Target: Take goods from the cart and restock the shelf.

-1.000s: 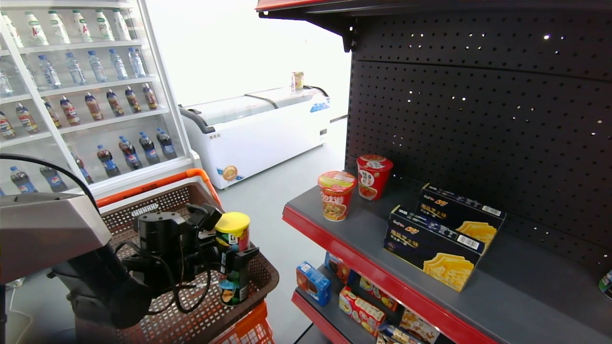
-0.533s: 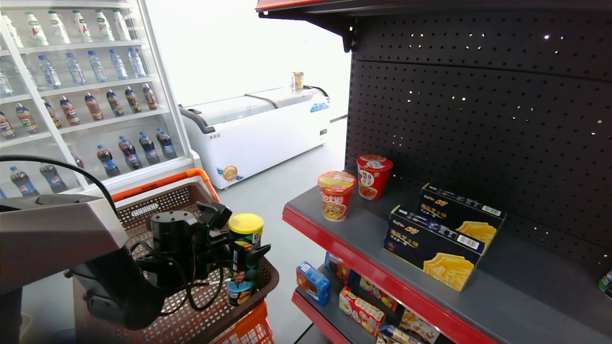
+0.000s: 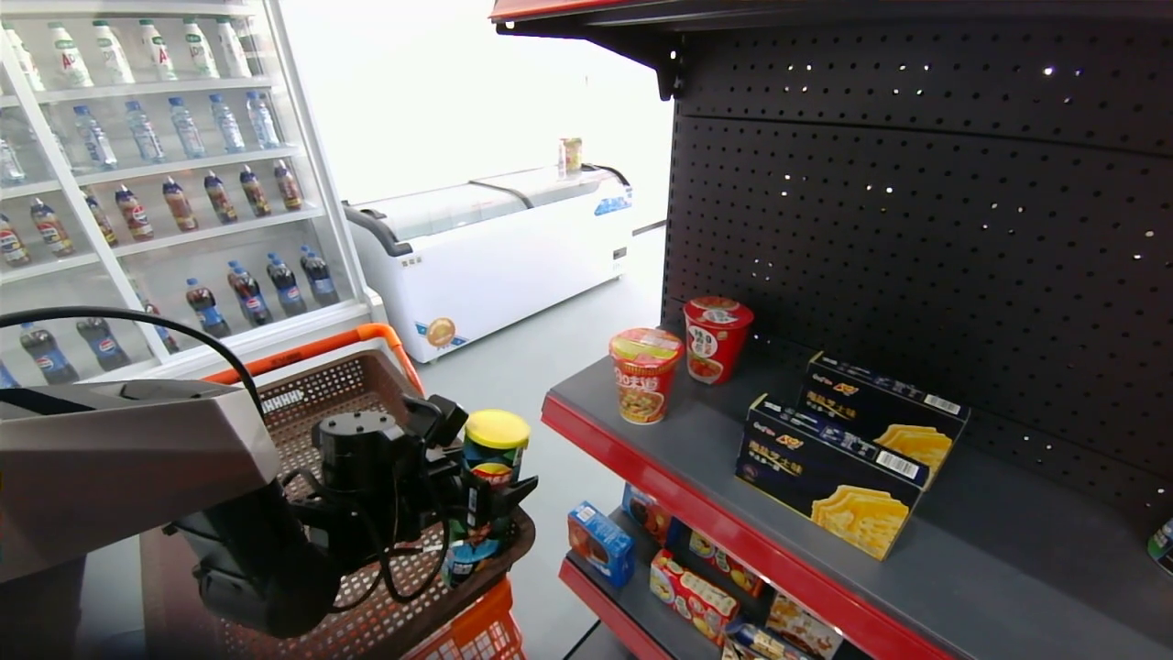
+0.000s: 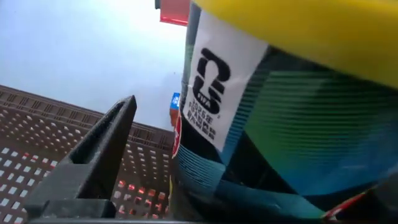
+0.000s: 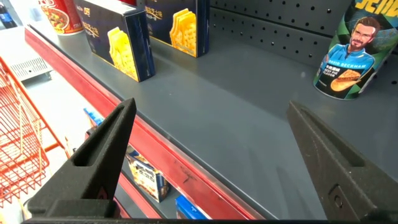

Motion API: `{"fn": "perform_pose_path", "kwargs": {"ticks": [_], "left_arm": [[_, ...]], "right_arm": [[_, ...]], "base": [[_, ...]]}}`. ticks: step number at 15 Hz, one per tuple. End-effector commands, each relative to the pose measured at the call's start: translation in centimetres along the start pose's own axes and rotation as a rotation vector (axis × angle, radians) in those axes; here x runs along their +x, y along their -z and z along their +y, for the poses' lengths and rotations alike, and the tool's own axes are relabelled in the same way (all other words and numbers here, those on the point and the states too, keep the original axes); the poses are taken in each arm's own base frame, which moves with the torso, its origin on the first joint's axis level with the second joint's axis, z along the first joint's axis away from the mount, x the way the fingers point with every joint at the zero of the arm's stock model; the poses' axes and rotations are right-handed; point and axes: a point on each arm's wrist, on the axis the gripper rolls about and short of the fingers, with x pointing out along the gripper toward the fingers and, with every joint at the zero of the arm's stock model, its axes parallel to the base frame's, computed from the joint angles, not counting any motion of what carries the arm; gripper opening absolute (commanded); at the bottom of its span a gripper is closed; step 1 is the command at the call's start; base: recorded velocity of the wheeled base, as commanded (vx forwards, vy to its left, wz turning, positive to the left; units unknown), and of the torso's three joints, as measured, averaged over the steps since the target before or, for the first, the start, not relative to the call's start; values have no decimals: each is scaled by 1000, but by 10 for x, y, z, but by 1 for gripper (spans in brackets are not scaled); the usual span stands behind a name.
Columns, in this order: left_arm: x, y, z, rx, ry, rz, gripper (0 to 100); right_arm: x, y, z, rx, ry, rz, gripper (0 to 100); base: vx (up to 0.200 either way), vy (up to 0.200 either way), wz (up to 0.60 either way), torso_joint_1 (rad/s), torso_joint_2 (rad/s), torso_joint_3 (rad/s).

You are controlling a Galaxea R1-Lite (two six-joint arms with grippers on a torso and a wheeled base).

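Observation:
My left gripper [image 3: 476,500] is open around a tall chips can [image 3: 487,495] with a yellow lid, standing in the near right corner of the brown cart basket [image 3: 302,403], left of the shelf. In the left wrist view the can [image 4: 280,118] sits close between the black fingers [image 4: 93,162]. The grey shelf board [image 3: 733,458] with a red front edge carries two noodle cups [image 3: 646,374] and two dark blue boxes [image 3: 829,472]. My right gripper [image 5: 217,155] is open above the shelf board [image 5: 236,124], apart from another chips can [image 5: 348,53] standing there.
A drinks cooler [image 3: 137,165] stands at the back left and a white chest freezer [image 3: 495,247] behind the cart. Lower shelf tiers hold snack boxes [image 3: 678,577]. A black pegboard [image 3: 916,202] backs the shelf. Bare shelf board lies in front of the blue boxes [image 5: 124,46].
My left gripper has pushed the chips can to the right, toward the shelf, from the basket's middle to its near right corner.

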Motion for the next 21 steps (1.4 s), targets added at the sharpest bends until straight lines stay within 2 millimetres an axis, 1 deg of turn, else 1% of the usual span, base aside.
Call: {"fn": "perform_pose_path", "kwargs": {"ticks": [1, 2, 6, 8, 10, 11, 12, 13, 14, 15, 16, 17, 18, 19, 21], "left_arm": [[3, 2, 0, 2, 3, -2, 100], [4, 3, 0, 2, -2, 0, 0], [-1, 7, -3, -1, -12, 18, 0], [-5, -1, -3, 4, -15, -6, 0], [-15, -16, -5, 13, -18, -44, 0], [-17, -19, -6, 14, -18, -51, 0], [-28, -31, -7, 17, -24, -88, 0], [-29, -32, -7, 18, -24, -91, 0], [-44, -48, -12, 27, -29, -123, 0], [-51, -53, -14, 29, -31, -129, 0], [-64, -63, -18, 40, -39, -159, 0], [-69, -67, -20, 42, -48, -174, 0], [-83, -70, -25, 46, -78, -188, 0], [-91, -69, -28, 48, -91, -190, 0], [-100, -70, -32, 51, -120, -198, 0]], "right_arm": [[0, 0, 0, 0, 0, 0, 100], [0, 0, 0, 0, 0, 0, 100], [0, 0, 0, 0, 0, 0, 100], [0, 0, 0, 0, 0, 0, 100], [0, 0, 0, 0, -2, 0, 100], [0, 0, 0, 0, -2, 0, 100], [0, 0, 0, 0, 0, 0, 100], [0, 0, 0, 0, 0, 0, 100], [0, 0, 0, 0, -2, 0, 100], [0, 0, 0, 0, 0, 0, 100], [0, 0, 0, 0, 0, 0, 100], [0, 0, 0, 0, 0, 0, 100], [0, 0, 0, 0, 0, 0, 100], [0, 0, 0, 0, 0, 0, 100], [0, 0, 0, 0, 0, 0, 100]], "base": [[0, 0, 0, 0, 0, 0], [0, 0, 0, 0, 0, 0], [0, 0, 0, 0, 0, 0], [0, 0, 0, 0, 0, 0], [0, 0, 0, 0, 0, 0], [0, 0, 0, 0, 0, 0], [0, 0, 0, 0, 0, 0], [0, 0, 0, 0, 0, 0], [0, 0, 0, 0, 0, 0], [0, 0, 0, 0, 0, 0], [0, 0, 0, 0, 0, 0], [0, 0, 0, 0, 0, 0], [0, 0, 0, 0, 0, 0], [0, 0, 0, 0, 0, 0], [0, 0, 0, 0, 0, 0]]}}
